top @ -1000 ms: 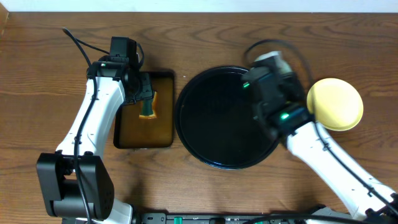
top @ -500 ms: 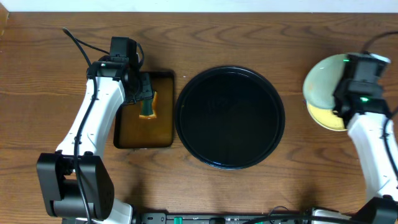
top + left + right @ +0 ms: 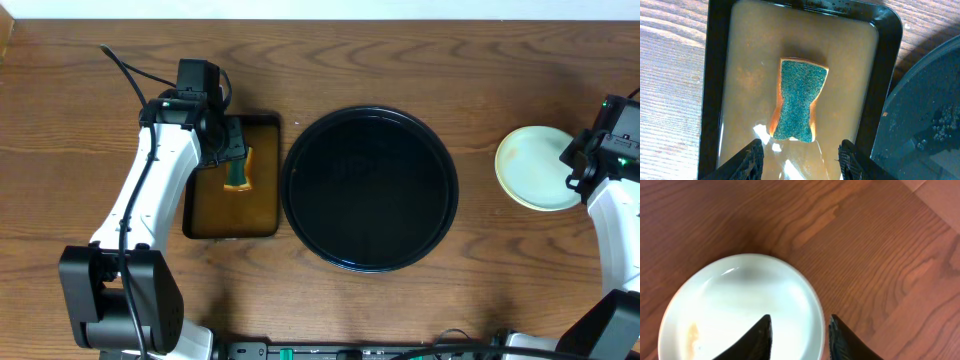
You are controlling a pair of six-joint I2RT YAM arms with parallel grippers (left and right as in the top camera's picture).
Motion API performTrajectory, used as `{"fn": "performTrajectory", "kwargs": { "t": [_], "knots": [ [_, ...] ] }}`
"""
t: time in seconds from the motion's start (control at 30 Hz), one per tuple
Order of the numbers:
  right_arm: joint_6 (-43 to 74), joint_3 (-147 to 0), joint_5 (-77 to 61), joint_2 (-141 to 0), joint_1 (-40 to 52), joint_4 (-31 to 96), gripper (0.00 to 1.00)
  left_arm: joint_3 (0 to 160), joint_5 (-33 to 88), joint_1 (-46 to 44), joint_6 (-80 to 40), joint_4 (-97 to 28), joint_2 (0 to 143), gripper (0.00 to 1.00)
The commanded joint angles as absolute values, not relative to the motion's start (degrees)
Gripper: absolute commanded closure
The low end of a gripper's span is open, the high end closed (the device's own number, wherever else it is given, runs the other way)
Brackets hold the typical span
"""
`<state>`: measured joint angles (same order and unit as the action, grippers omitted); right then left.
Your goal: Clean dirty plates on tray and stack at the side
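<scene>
A: Overhead: the plates (image 3: pixel 535 167) lie stacked on the surface, right of the black tray (image 3: pixel 369 190)

B: Left wrist: the left gripper (image 3: pixel 800 155) is spread above the sponge (image 3: pixel 799 106)

A: Right wrist: the right gripper (image 3: pixel 797 330) is parted above the top plate (image 3: pixel 740 310). It looks rigid, glossy, probably slick, so pinch the rim

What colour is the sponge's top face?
Speckled teal-green on top of the sponge, with an orange body beneath. It shows best in the left wrist view.

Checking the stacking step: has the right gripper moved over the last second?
Yes. The right gripper swung right, from above the black tray to the far edge of the stacked plates, well off the tray's right side.
</scene>
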<state>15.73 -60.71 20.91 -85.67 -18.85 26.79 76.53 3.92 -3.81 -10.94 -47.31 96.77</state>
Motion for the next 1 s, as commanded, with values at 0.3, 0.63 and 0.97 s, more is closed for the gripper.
{"fn": "performTrajectory", "kwargs": {
  "t": [0.3, 0.63, 0.97],
  "knots": [
    [5.8, -61.8, -17.2, -86.2, -17.4, 27.9, 0.4, 76.8, 3.8, -3.7, -9.5, -45.8, 97.1, 0.43],
    [2.6, -61.8, -9.3, -86.2, -7.8, 43.4, 0.01, 76.8, 3.8, -3.7, -8.3, -53.7, 97.1, 0.22],
    [3.3, -60.1, -8.4, -82.8, -6.3, 52.7, 0.01, 75.2, 3.9, -3.7, -9.7, -62.8, 93.7, 0.21]
  ]
}}
